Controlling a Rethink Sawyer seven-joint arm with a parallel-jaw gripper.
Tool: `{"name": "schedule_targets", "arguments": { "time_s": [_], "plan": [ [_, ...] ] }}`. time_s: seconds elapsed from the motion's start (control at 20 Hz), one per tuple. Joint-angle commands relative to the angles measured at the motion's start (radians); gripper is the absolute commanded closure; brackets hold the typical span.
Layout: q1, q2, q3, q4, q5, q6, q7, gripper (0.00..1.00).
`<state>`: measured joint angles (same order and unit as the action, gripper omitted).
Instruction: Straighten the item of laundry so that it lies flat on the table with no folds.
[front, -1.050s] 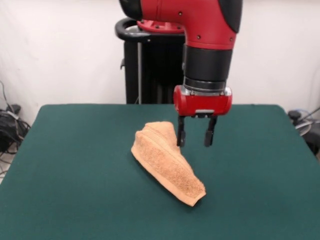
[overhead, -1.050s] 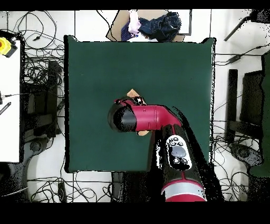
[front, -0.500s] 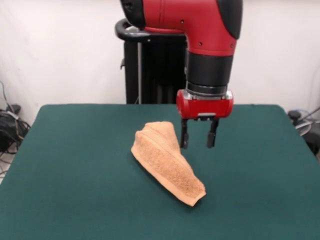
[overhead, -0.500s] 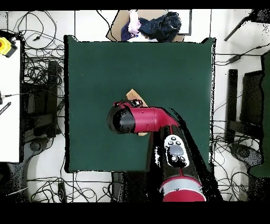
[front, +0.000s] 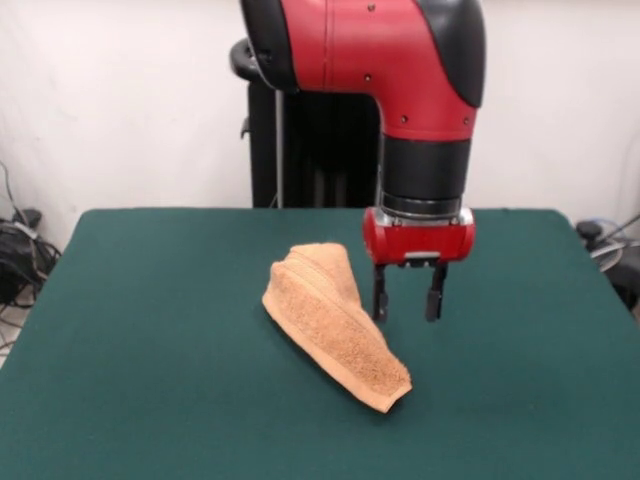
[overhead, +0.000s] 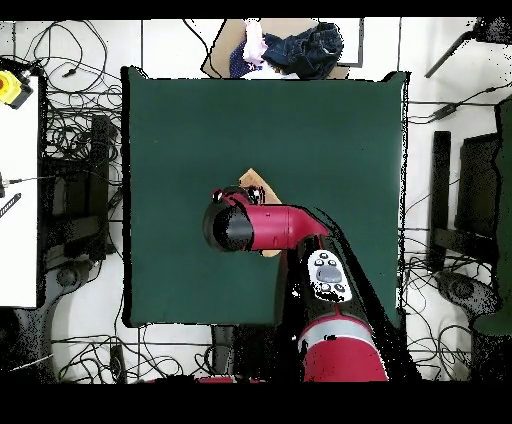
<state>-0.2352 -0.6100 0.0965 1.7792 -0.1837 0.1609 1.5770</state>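
The light orange towel (front: 335, 325) lies folded into a long bunched wedge on the green table (front: 150, 380), running from the centre toward the front right. My gripper (front: 407, 312) hangs open just to the right of the towel's middle, its left finger close beside the cloth edge and nothing between the fingers. In the overhead view the arm covers most of the towel (overhead: 254, 180); only a small orange corner shows above the arm's head, and the gripper itself is hidden there.
Green table (overhead: 330, 130) spreads wide on all sides of the towel. A pile of dark and pink clothes (overhead: 295, 45) sits beyond the table's top edge in the overhead view. Cables lie on the floor around the table.
The gripper has moved down and slightly to the right in the front view, still open. The towel has not moved.
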Motion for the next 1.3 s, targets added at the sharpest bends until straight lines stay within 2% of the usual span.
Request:
{"name": "schedule_targets", "arguments": {
  "time_s": [0.05,0.3,0.6,1.0,1.3],
  "plan": [
    [0.034,0.065,-0.054,0.001,0.092,-0.049,0.286,0.00],
    [0.054,0.117,-0.090,-0.036,0.145,-0.063,0.286,0.00],
    [0.074,0.220,-0.114,-0.091,0.215,-0.102,0.290,0.00],
    [0.113,0.271,-0.137,-0.145,0.334,-0.076,0.298,0.00],
    [0.188,0.293,-0.158,-0.233,0.465,-0.025,0.320,0.00]
  ]
}}
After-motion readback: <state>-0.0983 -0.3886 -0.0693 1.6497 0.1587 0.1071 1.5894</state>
